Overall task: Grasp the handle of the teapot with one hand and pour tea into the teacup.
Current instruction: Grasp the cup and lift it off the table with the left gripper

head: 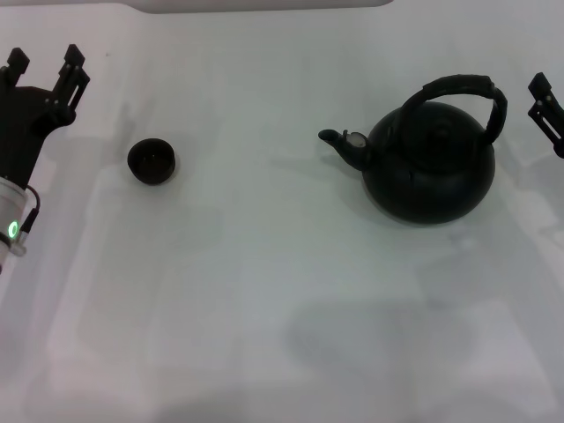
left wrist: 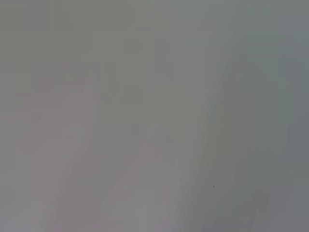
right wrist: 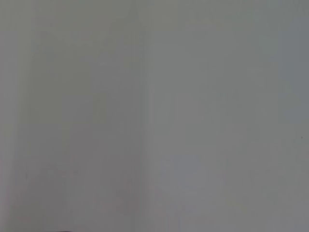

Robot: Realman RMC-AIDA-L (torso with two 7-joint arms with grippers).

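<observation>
1. Plainly, nothing is grasped yet: the teapot (head: 430,167) stands on the counter (head: 282,308), well apart from the cup (head: 152,161).
2. Left gripper (head: 44,63) hangs spread beside the cup; right gripper (head: 548,110), fingers unclear, sits near the handle (head: 467,90).
3. Next, the right gripper must close around the handle.

A plain white table (head: 264,291) fills the view, carrying soft grey shadows.
</observation>
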